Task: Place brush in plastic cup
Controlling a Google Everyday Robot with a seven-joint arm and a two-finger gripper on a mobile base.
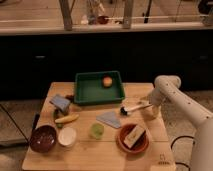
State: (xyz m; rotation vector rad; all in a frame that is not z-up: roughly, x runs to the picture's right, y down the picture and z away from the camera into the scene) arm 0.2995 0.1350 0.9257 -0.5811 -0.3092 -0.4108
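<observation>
A brush [131, 108] with a dark head and pale handle lies on the wooden table [100, 150] at the right, its head toward the left. My gripper [149, 106] is at the handle's right end, hanging from the white arm [172, 92] that comes in from the right. A small green plastic cup [96, 130] stands upright near the table's front middle, to the lower left of the brush and apart from it.
A green tray [82, 92] with an orange fruit [107, 81] is at the back. A grey cloth [110, 119], a red plate with a box [133, 138], a white bowl [67, 136], a dark bowl [43, 138], a banana [67, 119] and a blue packet [61, 102] lie around.
</observation>
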